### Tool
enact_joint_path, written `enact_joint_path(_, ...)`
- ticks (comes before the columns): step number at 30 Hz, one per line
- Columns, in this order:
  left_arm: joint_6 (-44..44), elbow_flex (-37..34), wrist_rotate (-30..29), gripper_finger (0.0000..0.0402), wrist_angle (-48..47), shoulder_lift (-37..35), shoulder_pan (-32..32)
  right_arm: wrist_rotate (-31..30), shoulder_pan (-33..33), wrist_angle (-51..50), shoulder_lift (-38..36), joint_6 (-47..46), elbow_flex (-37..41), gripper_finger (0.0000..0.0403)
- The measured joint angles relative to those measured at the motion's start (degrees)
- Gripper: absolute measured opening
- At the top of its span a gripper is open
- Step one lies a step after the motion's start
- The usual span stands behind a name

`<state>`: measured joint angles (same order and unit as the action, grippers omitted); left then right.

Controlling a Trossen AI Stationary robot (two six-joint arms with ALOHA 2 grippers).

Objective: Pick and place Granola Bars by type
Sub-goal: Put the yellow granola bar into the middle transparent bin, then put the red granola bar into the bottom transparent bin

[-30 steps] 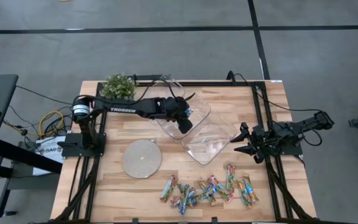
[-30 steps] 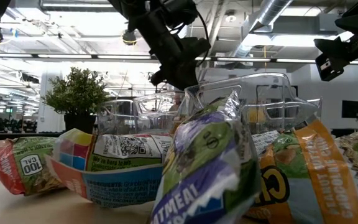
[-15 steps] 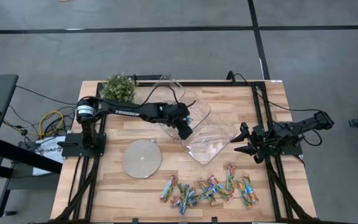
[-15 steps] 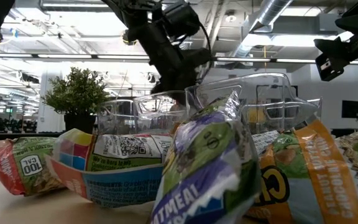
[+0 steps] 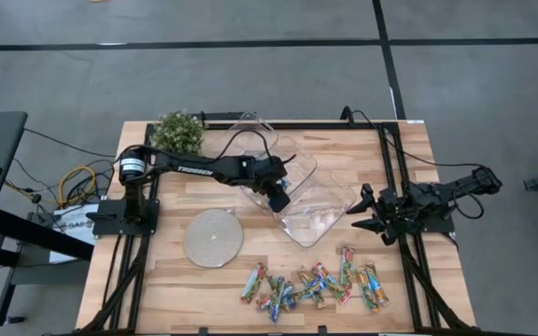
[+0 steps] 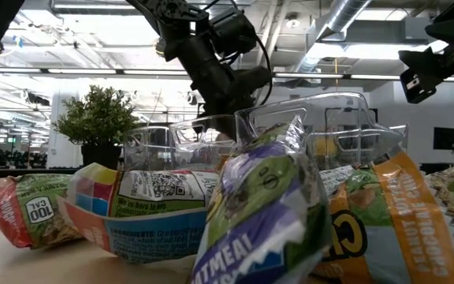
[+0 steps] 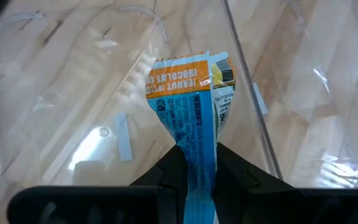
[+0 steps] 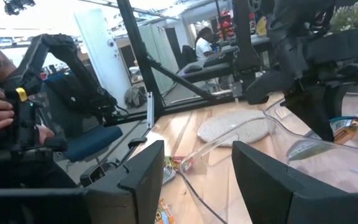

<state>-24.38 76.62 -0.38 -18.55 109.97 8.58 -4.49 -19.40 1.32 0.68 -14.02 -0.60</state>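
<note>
Left hand (image 7: 197, 177) pinches one blue bar (image 7: 194, 112) over two trays (image 5: 320, 219); right hand (image 5: 367, 217) wide; perhaps ten bars (image 5: 311, 285) remain.

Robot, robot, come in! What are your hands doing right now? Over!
Left gripper shut on blue granola bar, over the clear trays. Right gripper open, waiting at table's right edge. Other bars on front edge. Nothing blocking.

left hand (image 5: 281, 199) with bar (image 7: 192, 109), lowered over trays (image 5: 330, 217)
</note>
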Motion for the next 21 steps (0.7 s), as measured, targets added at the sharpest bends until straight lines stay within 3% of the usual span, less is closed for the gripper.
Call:
enact_joint_path(5, 0.09, 0.0, 0.48, 0.0055, 0.03, 0.0, 0.01, 0.0, 0.0, -0.02, 0.01, 0.0, 0.0, 0.0184)
enact_joint_path(15, 0.06, 0.0, 1.01, 0.0123, 0.07, -0.02, 0.02, -0.01, -0.01, -0.02, 0.01, 0.0, 0.0, 0.0184)
enact_joint_path(21, -0.04, 0.72, 0.98, 0.0129, 0.36, -0.04, 0.02, -0.02, 0.0, -0.02, 0.01, 0.0, 0.0, 0.0184)
